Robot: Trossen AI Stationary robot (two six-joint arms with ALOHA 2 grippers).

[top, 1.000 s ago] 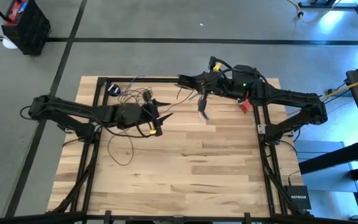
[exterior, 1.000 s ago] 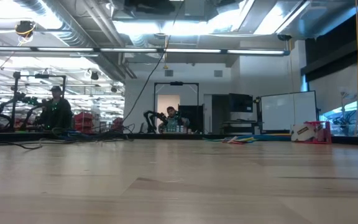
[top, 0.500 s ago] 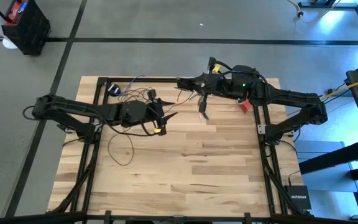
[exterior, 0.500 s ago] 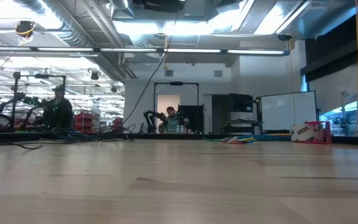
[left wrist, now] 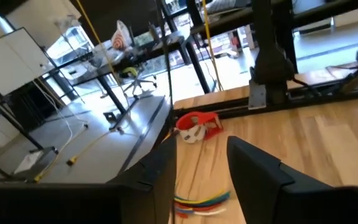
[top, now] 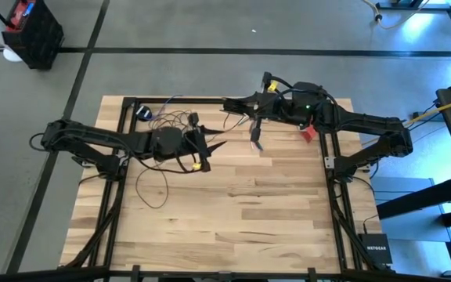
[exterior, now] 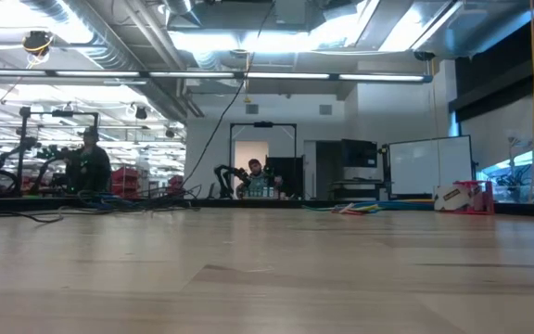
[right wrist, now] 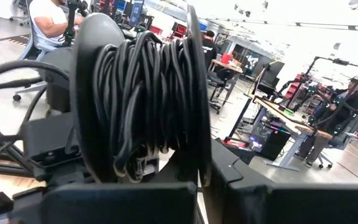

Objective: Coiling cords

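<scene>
Since a second ago the left tool edges toward the right tool, jaws part open on nothing, while the right tool stays shut on a half-wound spool; the cords behind the left tool remain uncoiled.

One camera looks straight down on the table; another looks level across the same tabletop.

"NETGEAR" stands on the black box.
</scene>
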